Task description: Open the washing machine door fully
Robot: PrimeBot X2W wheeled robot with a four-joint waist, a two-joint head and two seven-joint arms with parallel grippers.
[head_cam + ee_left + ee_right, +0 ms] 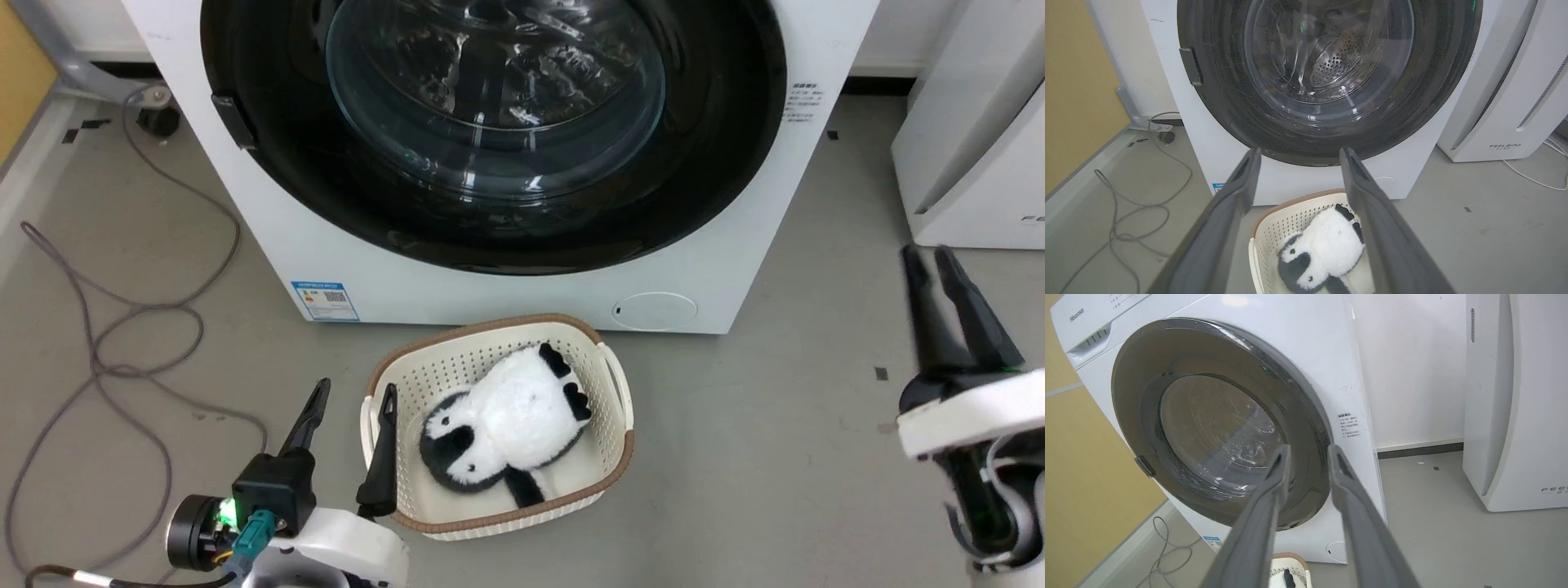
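Head view: the washing machine door point(494, 122) sits shut against the white washing machine point(277, 245). Judge it stiff, heavy and glossy-slick, best pulled by the small dark tab point(233, 121) on its left rim; your left gripper point(356, 388) gapes wide and your right gripper point(929, 255) is narrowly parted, both empty and well apart from it. Left wrist view: the neighbouring white appliance point(1494, 81) reads roughly FEELAIRD, and the blue sticker point(1218, 187) is too small to read. Right wrist view: the machine's top corner carries a Hisense logo point(1077, 314).
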